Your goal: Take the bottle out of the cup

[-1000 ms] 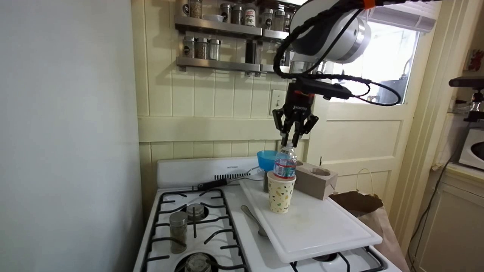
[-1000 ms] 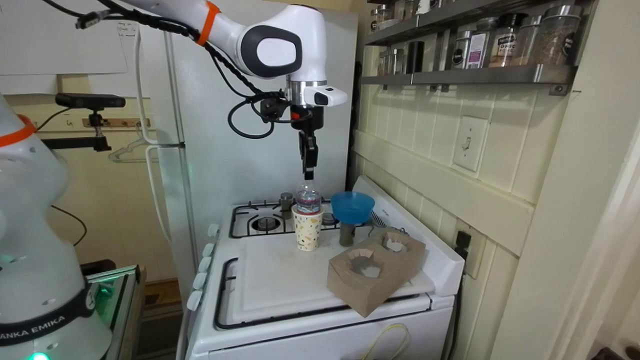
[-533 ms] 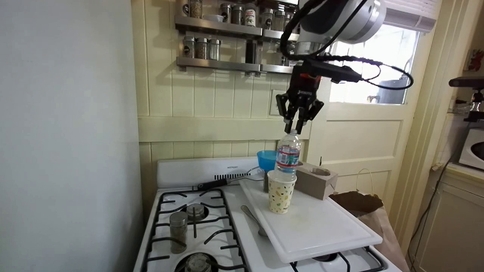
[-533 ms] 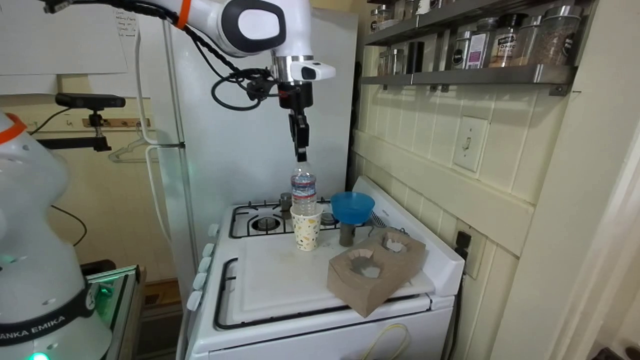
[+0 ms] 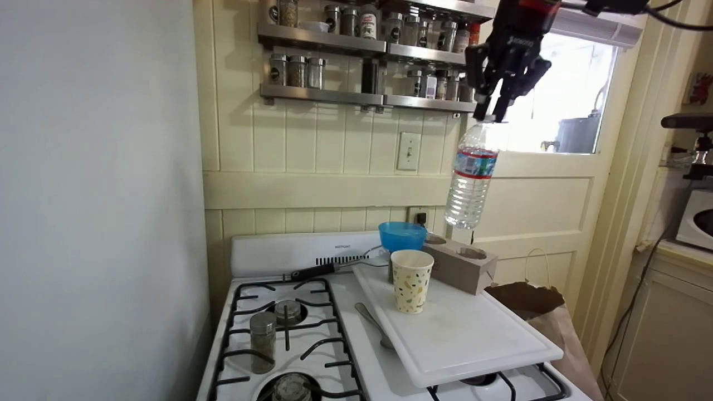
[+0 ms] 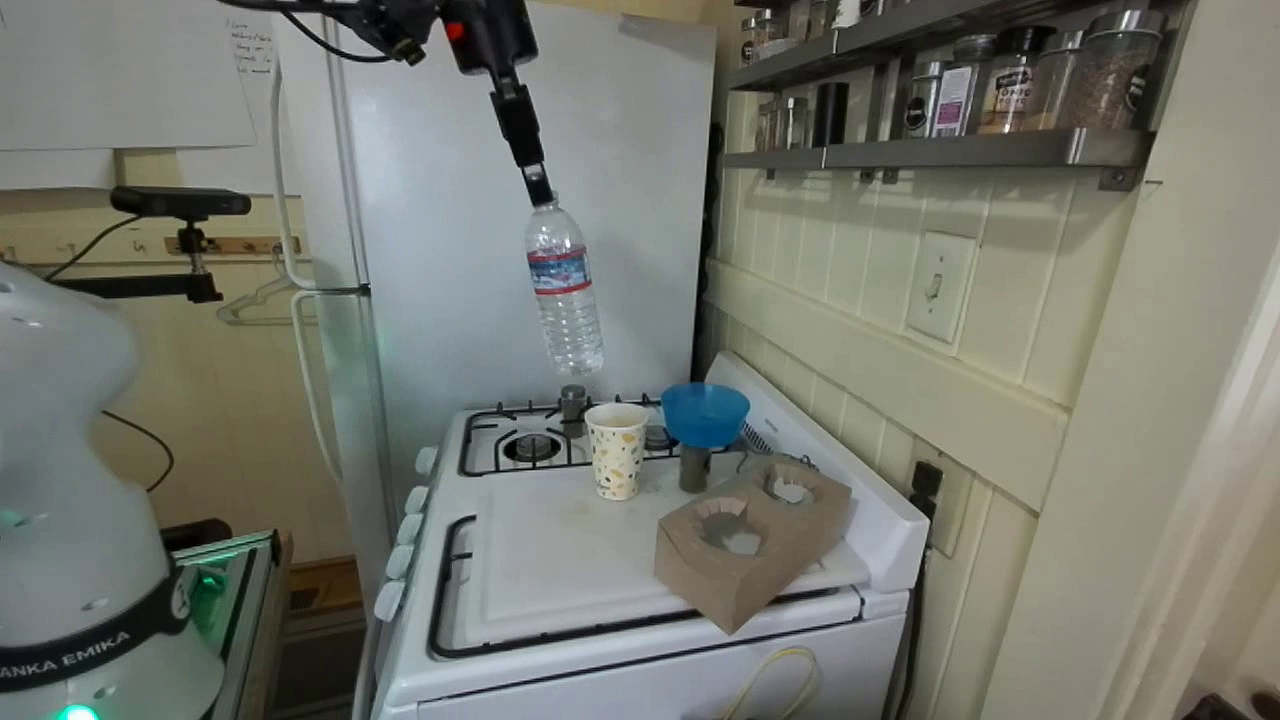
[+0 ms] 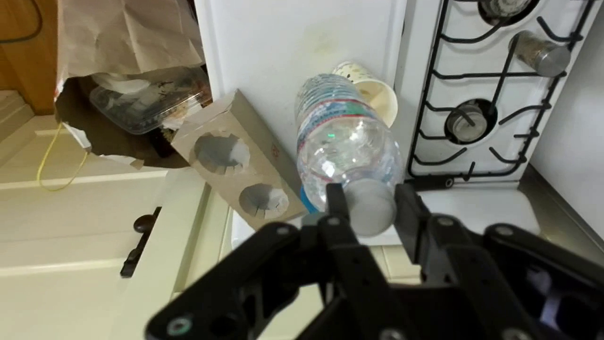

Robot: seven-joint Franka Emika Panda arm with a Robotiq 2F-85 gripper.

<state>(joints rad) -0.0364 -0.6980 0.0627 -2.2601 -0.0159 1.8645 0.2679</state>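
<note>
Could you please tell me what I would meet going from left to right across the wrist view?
Brown paper bag, cardboard holder with two holes, bottle, lower burner, spice jar. I leave out the cup, since the bottle overlaps it there.

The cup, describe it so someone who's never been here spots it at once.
On the stove lies a white cutting board. The cup stands upright on it, near the blue bowl and cardboard box. Unlike them, it's cream with coloured flecks.
</note>
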